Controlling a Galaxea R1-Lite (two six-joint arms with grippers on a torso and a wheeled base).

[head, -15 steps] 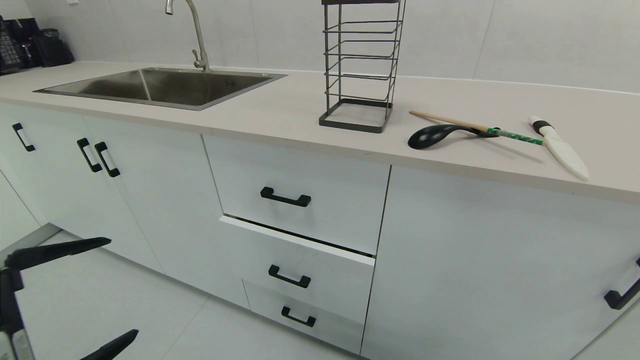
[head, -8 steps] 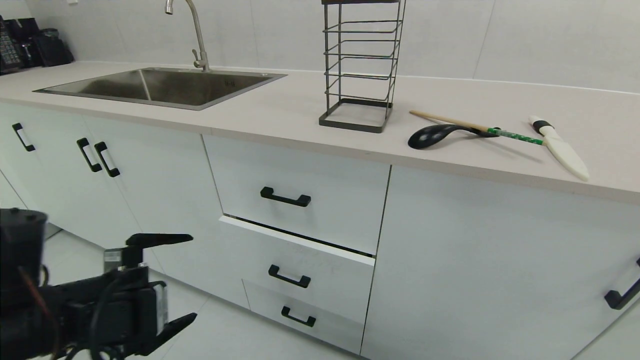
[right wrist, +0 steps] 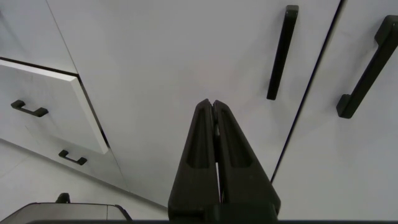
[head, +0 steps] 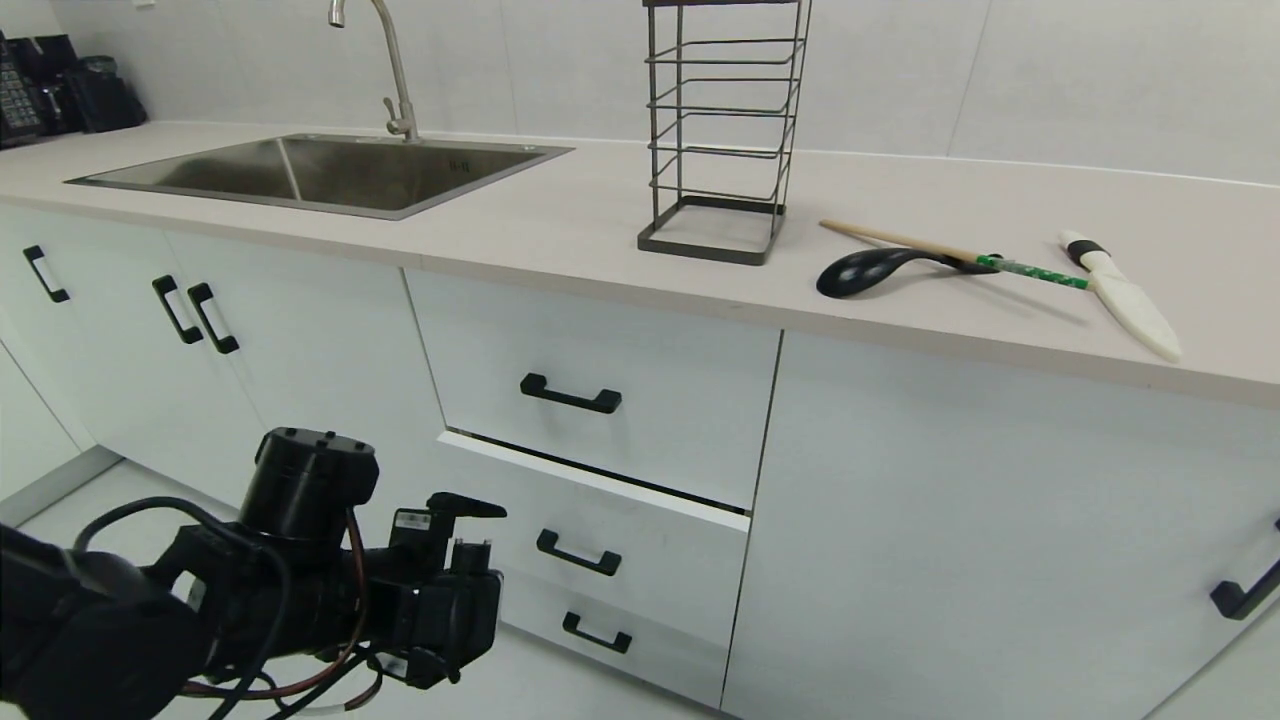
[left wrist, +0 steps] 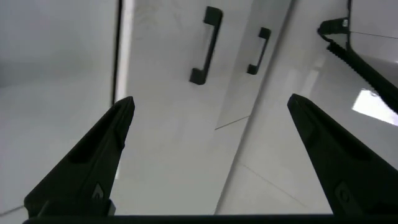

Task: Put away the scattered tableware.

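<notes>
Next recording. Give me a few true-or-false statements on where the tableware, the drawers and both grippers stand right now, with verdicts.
1. The black spoon lies on the countertop, to the robot's right of the wire rack. True.
2. The left gripper is clamped on the white knife. False: it is open and holds nothing, low in front of the drawers; the knife lies on the countertop.
3. The middle drawer stands slightly ajar. True.
4. The right gripper has its fingers spread wide. False: they are shut together, with nothing between them.
</notes>
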